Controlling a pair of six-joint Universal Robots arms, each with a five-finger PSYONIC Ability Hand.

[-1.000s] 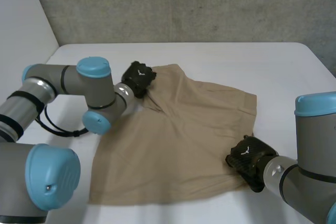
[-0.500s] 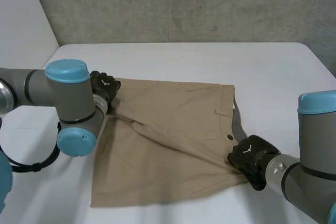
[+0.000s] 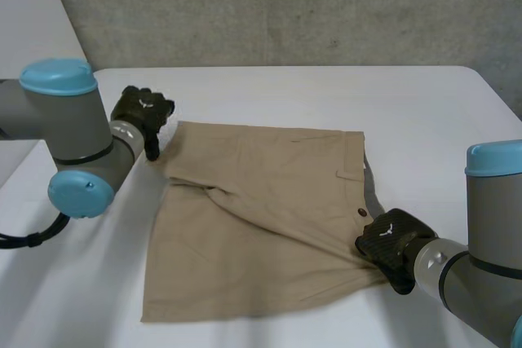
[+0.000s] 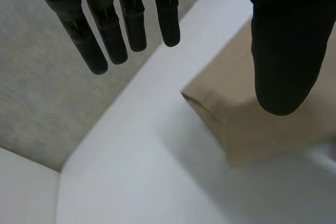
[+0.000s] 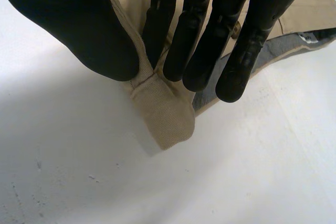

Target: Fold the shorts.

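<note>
Left hand (image 3: 143, 113) released the one shorts (image 3: 261, 218); right hand (image 3: 390, 244) pinches its corner.

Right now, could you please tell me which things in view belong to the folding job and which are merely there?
Job:
tan shorts
right hand, pinching their near corner
left hand, open beside their far corner

Merely there:
white table
grey wall

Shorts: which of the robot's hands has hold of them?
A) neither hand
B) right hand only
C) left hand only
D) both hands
B: the right hand pinches a corner of the tan shorts between thumb and fingers, while the left hand is open by another corner, holding nothing.
</note>
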